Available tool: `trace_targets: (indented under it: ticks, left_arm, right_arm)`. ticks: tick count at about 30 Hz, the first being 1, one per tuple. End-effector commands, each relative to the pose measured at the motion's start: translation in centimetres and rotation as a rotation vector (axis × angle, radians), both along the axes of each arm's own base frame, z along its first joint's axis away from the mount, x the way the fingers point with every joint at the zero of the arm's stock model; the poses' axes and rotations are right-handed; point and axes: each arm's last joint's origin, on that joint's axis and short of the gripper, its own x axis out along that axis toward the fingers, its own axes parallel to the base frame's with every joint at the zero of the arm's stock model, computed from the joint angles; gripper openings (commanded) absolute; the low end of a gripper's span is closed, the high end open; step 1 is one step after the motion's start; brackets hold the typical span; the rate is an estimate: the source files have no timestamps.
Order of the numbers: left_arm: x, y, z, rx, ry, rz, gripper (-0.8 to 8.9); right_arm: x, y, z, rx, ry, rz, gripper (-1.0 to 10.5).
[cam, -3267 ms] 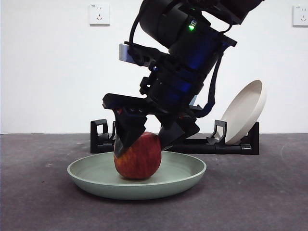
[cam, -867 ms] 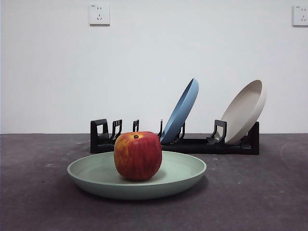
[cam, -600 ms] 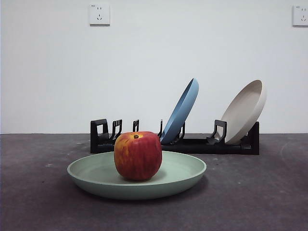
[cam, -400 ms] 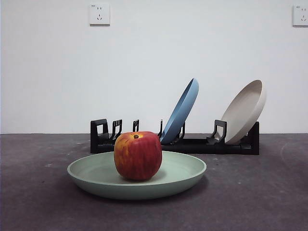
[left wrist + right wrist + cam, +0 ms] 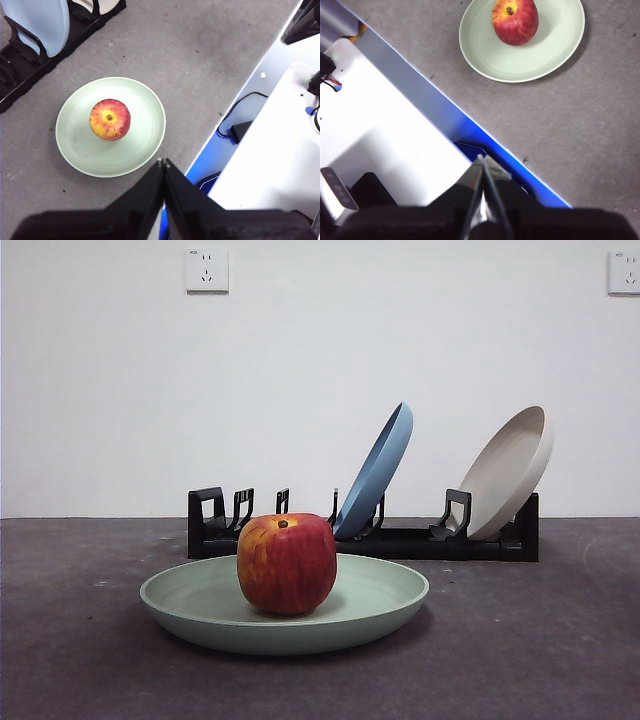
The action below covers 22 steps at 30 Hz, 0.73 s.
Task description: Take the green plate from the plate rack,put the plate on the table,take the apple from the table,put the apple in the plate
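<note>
1. Resting upright in the green plate (image 5: 380, 602), the apple (image 5: 286, 564) sat just off its middle; plate lay on the table (image 5: 540, 640), near the plate rack (image 5: 400, 540).
2. Left gripper (image 5: 163, 162) and right gripper (image 5: 481, 159) were closed, empty, well apart from the plate.

The dark grey speckled worktop (image 5: 540, 640) carries the green plate (image 5: 380, 605) lying flat near the front, and the black plate rack (image 5: 420, 543) behind it at about one o'clock.

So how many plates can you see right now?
3: the green plate flat on the table under the apple; the blue plate and cream plate leaning in the plate rack.
</note>
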Motion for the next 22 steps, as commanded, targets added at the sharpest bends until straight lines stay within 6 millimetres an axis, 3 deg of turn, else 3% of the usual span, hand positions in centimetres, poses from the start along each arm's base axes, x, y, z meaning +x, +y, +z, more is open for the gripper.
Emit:
trace_targets:
  ticks: [1, 8, 14, 18, 22]
  left_arm:
    - [0.0, 0.0, 0.0, -0.008, -0.004, 0.006, -0.04]
    - [1.3, 2.0, 2.4, -0.131, -0.265, 0.159, -0.04]
    - [2.6, 6.2, 5.0, -0.323, -0.549, 0.300, -0.04]
    - [2.0, 9.3, 4.8, -0.406, -0.722, 0.475, -0.04]
    - [0.8, 11.2, 2.9, -0.423, -0.859, 0.618, -0.04]
  right_arm:
    - [0.0, 0.0, -0.1, 0.001, 0.003, -0.004, 0.0]
    - [0.0, 0.0, -0.1, 0.001, 0.003, -0.004, 0.0]
    - [0.0, 0.0, -0.1, 0.001, 0.003, -0.004, 0.0]
    - [0.0, 0.0, -0.1, 0.001, 0.003, -0.004, 0.0]
    - [0.0, 0.0, -0.1, 0.001, 0.003, -0.004, 0.0]
